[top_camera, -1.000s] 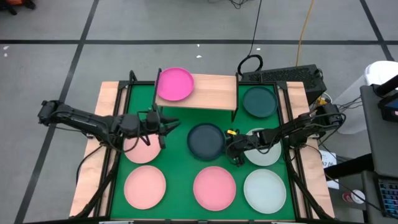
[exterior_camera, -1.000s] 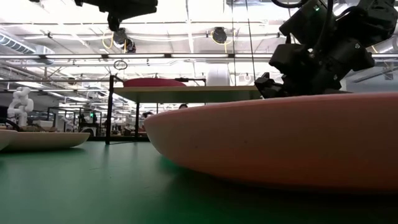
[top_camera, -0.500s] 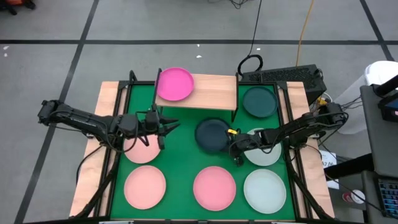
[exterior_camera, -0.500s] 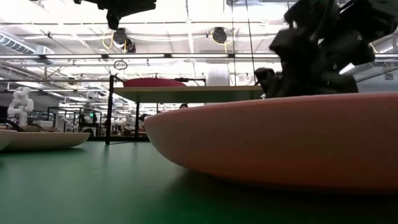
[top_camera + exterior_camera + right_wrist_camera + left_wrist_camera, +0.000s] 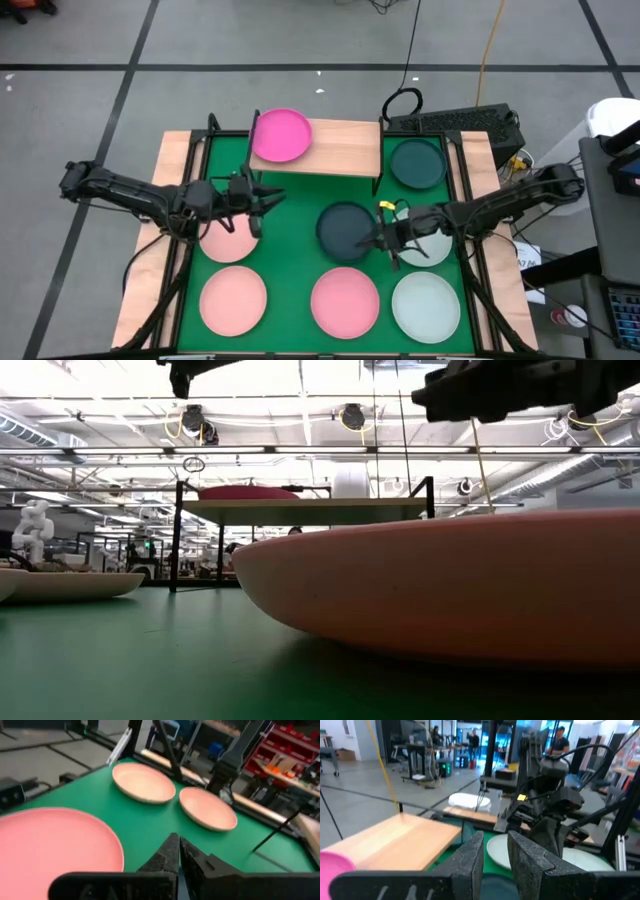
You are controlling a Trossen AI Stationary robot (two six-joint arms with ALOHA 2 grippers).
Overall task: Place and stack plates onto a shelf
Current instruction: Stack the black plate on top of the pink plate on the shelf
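Teal plate (image 5: 344,230) now sits a little farther toward the right arm than a second ago, when it lay nearer the middle of the green bench (image 5: 290,250); the right gripper (image 5: 385,238) has its jaws together, empty, above that plate's near rim, having shut within the last second, and in the low view the arm has risen from behind the big pink plate (image 5: 450,590) to the top of the picture. Left gripper (image 5: 262,201) hovers as before over the salmon plate (image 5: 228,240), jaws apart and empty. Hot pink plate (image 5: 280,134) stays on the shelf (image 5: 340,148).
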